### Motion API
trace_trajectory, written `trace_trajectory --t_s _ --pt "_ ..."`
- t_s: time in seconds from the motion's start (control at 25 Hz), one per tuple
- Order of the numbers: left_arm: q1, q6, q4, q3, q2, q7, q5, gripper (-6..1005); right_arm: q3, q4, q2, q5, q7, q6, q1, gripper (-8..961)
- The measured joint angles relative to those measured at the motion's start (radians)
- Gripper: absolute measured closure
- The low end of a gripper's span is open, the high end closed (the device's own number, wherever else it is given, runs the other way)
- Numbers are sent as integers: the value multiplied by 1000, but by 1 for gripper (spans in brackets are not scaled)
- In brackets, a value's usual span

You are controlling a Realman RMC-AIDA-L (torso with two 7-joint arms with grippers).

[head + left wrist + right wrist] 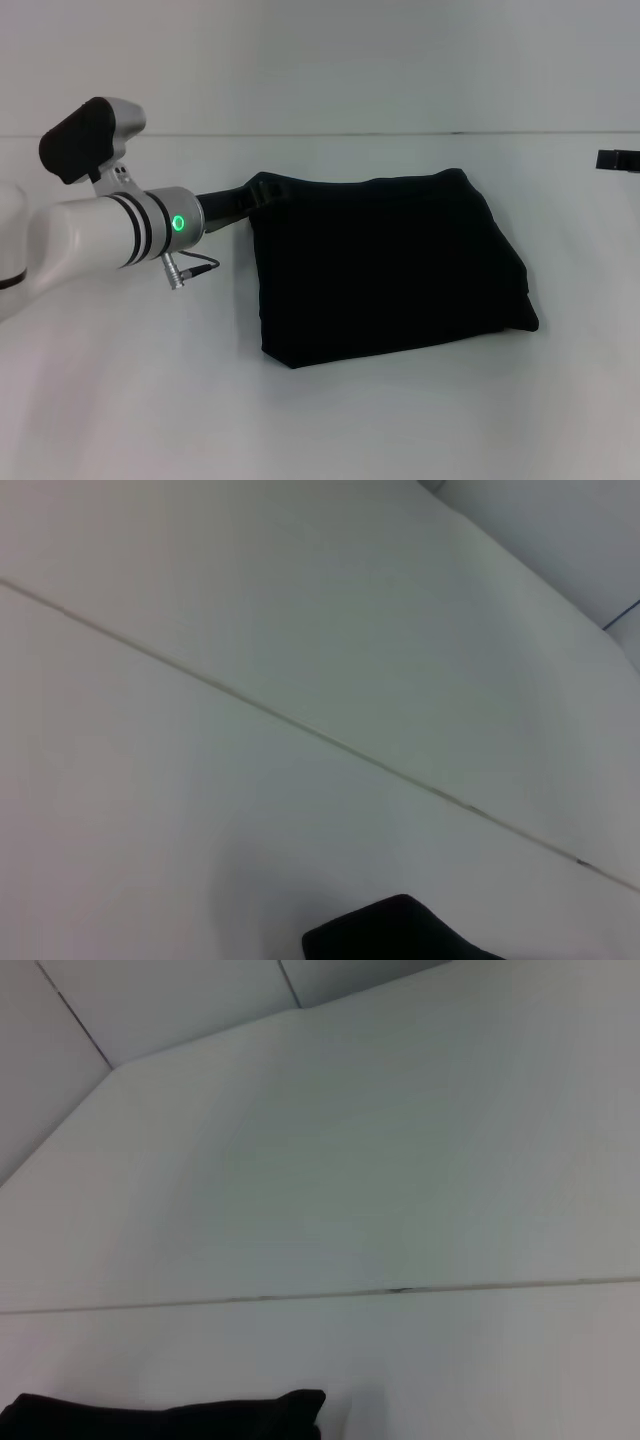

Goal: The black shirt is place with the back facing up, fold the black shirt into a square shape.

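One large matte black shirt [385, 265] lies folded nearly square on the white worktop [120, 400]; the left gripper [252, 192] meets its far-left corner, whether to grasp or place it unclear, finger state unclear

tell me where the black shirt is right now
In the head view the black shirt lies folded mid-table, slightly right of centre, the left pincer at its far-left corner.
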Motion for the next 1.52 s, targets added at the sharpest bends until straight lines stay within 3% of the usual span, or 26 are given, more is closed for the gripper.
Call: trace_trajectory --t_s 0.16,0.4,0.68,0.96,1.52 --pt "12 -5 19 -5 -9 1 -1 357 0 0 2 0 -1 1 -3 313" --pt "10 9 21 -5 -8 -2 -4 612 -1 0 5 0 -2 1 -4 314" --pt "-9 46 37 -2 14 -7 -5 954 -2 0 7 0 -4 1 -3 315" --pt "-51 65 37 1 39 -10 0 955 -2 0 17 0 -10 2 1 315" --pt "-50 65 34 3 46 -4 4 957 -2 1 27 0 -11 10 6 317"
